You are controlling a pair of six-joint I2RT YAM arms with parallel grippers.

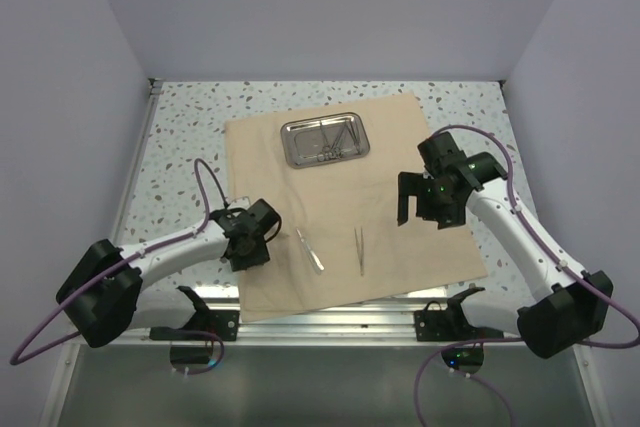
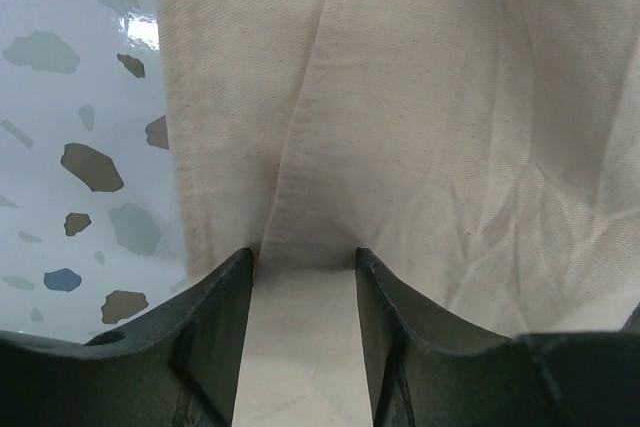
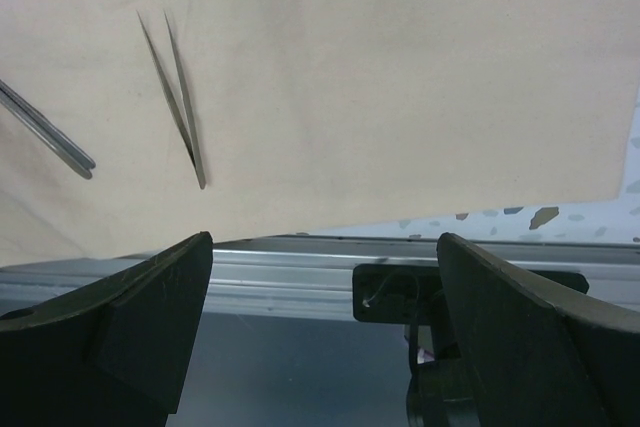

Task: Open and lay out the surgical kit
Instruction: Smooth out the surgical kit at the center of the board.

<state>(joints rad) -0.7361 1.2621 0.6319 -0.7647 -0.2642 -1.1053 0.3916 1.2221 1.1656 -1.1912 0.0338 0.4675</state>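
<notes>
A speckled surface carries the tan cloth, spread flat. The steel tray sits on its far half, and the scalpel and tweezers lie apart nearer me. My left fingers, half-open, straddle a crease at the cloth's left edge; I cannot tell whether they pinch it. My right fingers hang wide and empty over its right side.

The cloth wrap is plain tan; the tray shiny steel; the table white with grey-brown speckles.
</notes>
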